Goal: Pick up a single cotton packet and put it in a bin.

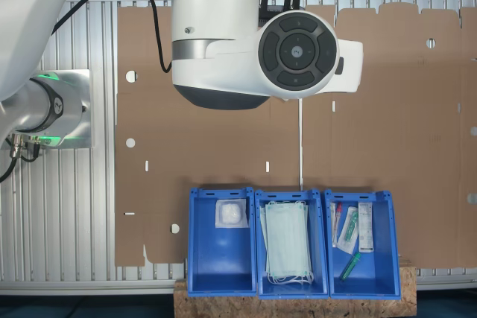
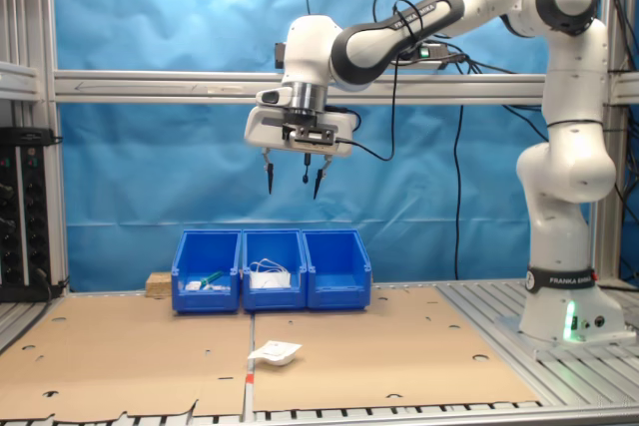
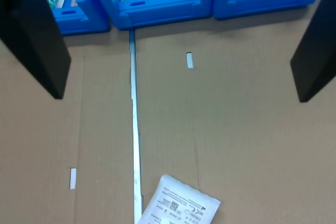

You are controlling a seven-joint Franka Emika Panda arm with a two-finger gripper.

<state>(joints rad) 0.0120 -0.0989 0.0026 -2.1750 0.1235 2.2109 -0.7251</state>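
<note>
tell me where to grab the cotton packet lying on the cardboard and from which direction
Probably straight from above. The cotton packet rests on its bulge, with its edges raised off the cardboard. Close the fingers across its narrower width, near the middle rather than a thin corner. The open gripper hangs high above the cardboard, so a plain descent looks unobstructed.

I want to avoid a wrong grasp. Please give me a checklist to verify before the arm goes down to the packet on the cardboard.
1. Gripper open and holding nothing: ok.
2. Cotton packet lies alone on the cardboard, apart from the bins: ok.
3. Gripper directly above the packet: not ok; in the wrist view the packet sits at the frame edge.
4. Bin with cotton has free room: ok.
5. Packet lying flat: not quite; it rests on its bulge, edges raised.
</note>
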